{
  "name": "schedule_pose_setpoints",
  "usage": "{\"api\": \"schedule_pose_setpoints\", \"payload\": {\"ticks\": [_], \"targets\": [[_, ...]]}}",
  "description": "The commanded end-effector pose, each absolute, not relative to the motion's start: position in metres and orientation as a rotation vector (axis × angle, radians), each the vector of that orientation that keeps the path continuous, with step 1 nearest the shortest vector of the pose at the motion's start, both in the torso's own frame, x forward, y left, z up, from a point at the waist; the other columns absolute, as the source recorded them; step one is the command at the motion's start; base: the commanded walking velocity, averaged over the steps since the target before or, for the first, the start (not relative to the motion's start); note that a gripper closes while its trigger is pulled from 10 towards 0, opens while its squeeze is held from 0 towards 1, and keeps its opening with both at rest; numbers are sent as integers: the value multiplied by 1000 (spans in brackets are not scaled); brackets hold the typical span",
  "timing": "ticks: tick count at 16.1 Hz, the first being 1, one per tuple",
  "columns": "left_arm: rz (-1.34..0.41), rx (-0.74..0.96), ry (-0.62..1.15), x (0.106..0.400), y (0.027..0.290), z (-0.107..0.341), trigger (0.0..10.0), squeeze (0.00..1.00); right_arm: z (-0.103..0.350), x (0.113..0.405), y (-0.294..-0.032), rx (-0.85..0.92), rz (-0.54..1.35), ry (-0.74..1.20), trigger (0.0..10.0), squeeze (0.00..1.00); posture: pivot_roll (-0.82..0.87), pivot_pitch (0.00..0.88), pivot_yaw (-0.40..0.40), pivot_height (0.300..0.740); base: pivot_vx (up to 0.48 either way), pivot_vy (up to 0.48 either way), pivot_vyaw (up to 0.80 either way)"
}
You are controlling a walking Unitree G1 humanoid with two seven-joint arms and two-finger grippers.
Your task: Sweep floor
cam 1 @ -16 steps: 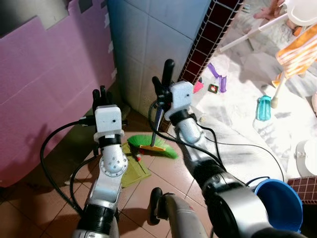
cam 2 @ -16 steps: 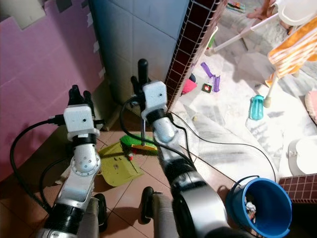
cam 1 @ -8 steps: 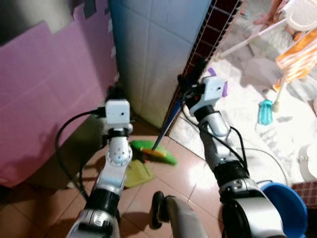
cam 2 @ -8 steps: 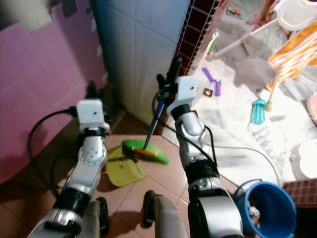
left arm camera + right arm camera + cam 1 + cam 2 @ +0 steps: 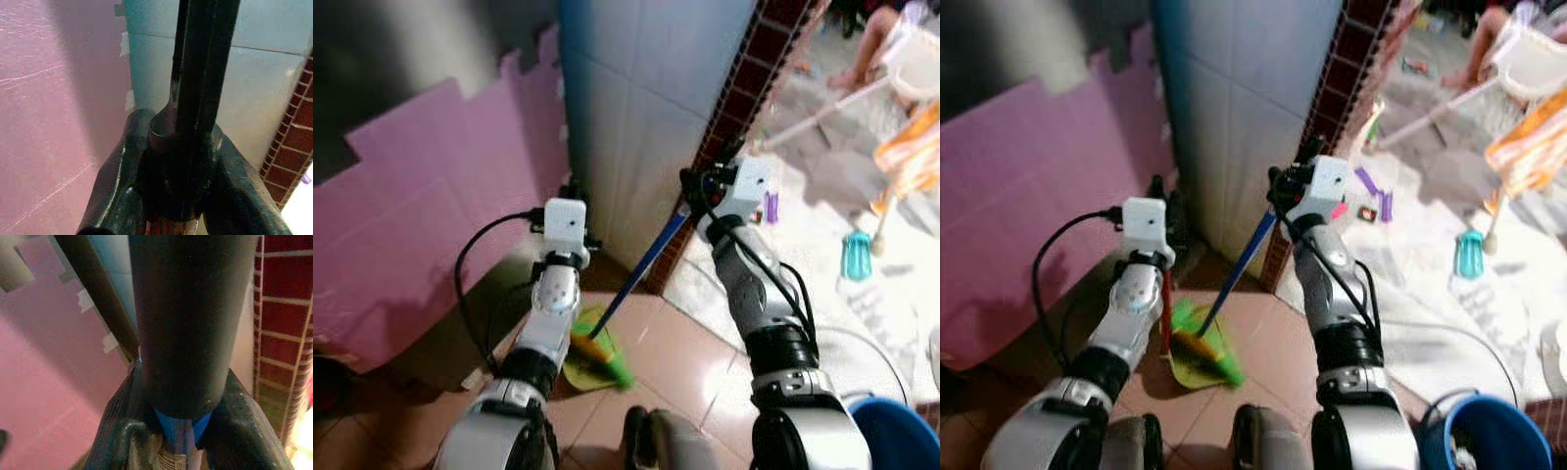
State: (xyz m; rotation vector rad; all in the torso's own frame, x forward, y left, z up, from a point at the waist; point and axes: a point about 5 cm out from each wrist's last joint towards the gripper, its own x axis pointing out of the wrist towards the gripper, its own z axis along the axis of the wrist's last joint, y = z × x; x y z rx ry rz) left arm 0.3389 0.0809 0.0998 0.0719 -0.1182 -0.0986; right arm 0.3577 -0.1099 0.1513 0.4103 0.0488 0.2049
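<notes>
My right gripper (image 5: 700, 182) is shut on the black grip (image 5: 186, 323) of a broom. Its blue handle (image 5: 646, 264) slants down to the left, ending in a green and orange head (image 5: 603, 358). That head lies on a yellow-green dustpan (image 5: 1185, 370) on the brown tile floor. My left gripper (image 5: 572, 188) is shut on the top of the dustpan's upright red handle (image 5: 1165, 313); its dark grip (image 5: 195, 73) sits between the fingers. Both grippers are raised in front of the blue-grey tiled pillar.
A purple foam wall (image 5: 421, 225) stands at the left, with a dark red tiled edge (image 5: 744, 88) right of the pillar. A blue bucket (image 5: 1474, 443) is at the bottom right. On the pale floor beyond are a teal bottle (image 5: 1469, 257), small toys (image 5: 1371, 184), a white chair and a person's legs (image 5: 881, 29).
The camera has shifted. Both arms have reached further forward. The broom head has moved left, from beside the dustpan to on top of it.
</notes>
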Motion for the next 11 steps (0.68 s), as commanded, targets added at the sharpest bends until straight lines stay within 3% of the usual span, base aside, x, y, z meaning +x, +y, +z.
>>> {"api": "schedule_pose_setpoints", "payload": {"ticks": [1,4,8,11], "targets": [[-150,60,46,328,72,69,10000,0,161,360,-108,536,199,47,10000,0,-142,73,-74,740,0,0,0],[-147,33,40,331,75,71,10000,0,174,361,-119,528,252,-14,10000,0,-143,61,-67,740,0,0,0],[-137,-11,17,338,83,78,10000,0,179,345,-132,335,295,-106,10000,0,-146,48,-62,740,0,0,0],[-145,-10,25,337,85,75,10000,0,228,353,-145,448,251,-268,10000,0,-150,34,-58,740,0,0,0]]}}
